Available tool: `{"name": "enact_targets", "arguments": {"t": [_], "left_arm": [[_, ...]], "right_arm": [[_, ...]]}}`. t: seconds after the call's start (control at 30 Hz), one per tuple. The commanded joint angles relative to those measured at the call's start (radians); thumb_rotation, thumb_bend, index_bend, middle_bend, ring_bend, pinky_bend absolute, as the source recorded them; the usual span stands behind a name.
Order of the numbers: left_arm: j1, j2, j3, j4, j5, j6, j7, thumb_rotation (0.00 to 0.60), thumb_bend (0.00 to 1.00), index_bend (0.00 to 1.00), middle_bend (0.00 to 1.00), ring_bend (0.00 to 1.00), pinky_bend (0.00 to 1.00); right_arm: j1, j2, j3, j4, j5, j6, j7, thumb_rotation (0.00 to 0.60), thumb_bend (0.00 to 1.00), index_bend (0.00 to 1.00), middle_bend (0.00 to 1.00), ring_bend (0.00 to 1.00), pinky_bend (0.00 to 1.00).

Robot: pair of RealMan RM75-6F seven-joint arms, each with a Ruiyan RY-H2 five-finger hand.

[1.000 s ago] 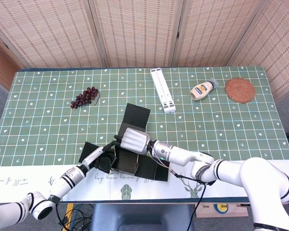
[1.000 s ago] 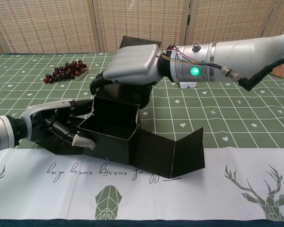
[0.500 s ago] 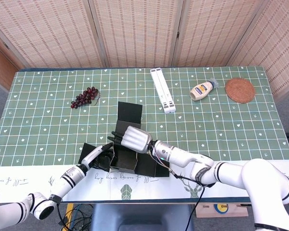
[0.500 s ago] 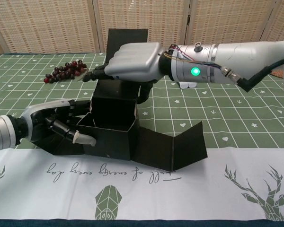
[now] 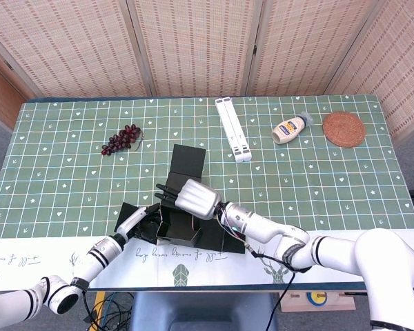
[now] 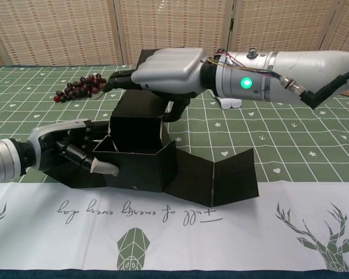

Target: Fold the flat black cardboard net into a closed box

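The black cardboard net [image 6: 141,160] stands partly folded near the table's front edge, its walls raised into an open box [image 5: 178,227]. A tall back flap [image 5: 187,165] rises behind it. Two side panels [image 6: 221,180] trail to the right on the cloth. My right hand [image 6: 166,70] hovers over the back flap with fingers stretched leftward and the thumb at the flap's right edge; it also shows from the head as the right hand [image 5: 193,198]. My left hand [image 6: 70,152] presses against the box's left wall with curled fingers, seen from above as the left hand [image 5: 139,225].
A bunch of dark grapes [image 5: 122,139] lies at the back left. A white folding stand [image 5: 233,128], a mayonnaise bottle [image 5: 290,128] and a round woven coaster [image 5: 343,128] sit along the far side. The table's front edge runs just below the box.
My right hand has stayed in much the same place over the flap, and the back flap stands more upright. The box walls have drawn closer together. The left hand stays at the left wall.
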State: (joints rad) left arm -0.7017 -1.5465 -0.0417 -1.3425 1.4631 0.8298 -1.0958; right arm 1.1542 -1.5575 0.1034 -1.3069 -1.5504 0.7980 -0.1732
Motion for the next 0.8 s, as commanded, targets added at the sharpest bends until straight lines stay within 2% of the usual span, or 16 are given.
{"name": "enact_targets", "arguments": {"t": [0.03,0.3,0.37,0.53,0.8], "left_arm": [[0.001,0.005,-0.002,-0.003,-0.001,0.001,0.007,0.600,0.12,0.23,0.21,0.41,0.49],[0.006,0.030,-0.004,-0.025,-0.004,0.001,0.003,0.600,0.12,0.24,0.22,0.41,0.49],[0.007,0.034,-0.002,-0.030,-0.003,-0.002,0.001,0.600,0.12,0.24,0.22,0.41,0.49],[0.006,0.037,-0.005,-0.033,-0.007,-0.007,0.007,0.600,0.12,0.24,0.22,0.41,0.49],[0.000,0.039,-0.009,-0.033,-0.016,-0.027,0.020,0.600,0.12,0.24,0.22,0.41,0.49]], "right_arm": [[-0.010,0.007,0.006,-0.018,0.004,0.014,0.027,0.600,0.47,0.00,0.00,0.71,1.00],[-0.033,0.008,0.010,-0.028,0.020,0.029,0.076,0.600,0.47,0.00,0.00,0.71,1.00],[-0.037,0.002,0.011,-0.024,0.025,0.029,0.073,0.600,0.43,0.00,0.00,0.71,1.00],[-0.044,-0.010,0.020,-0.017,0.040,0.033,0.061,0.600,0.23,0.00,0.00,0.70,1.00],[-0.043,-0.003,0.020,-0.030,0.054,0.004,0.054,0.600,0.09,0.00,0.00,0.69,1.00]]}}
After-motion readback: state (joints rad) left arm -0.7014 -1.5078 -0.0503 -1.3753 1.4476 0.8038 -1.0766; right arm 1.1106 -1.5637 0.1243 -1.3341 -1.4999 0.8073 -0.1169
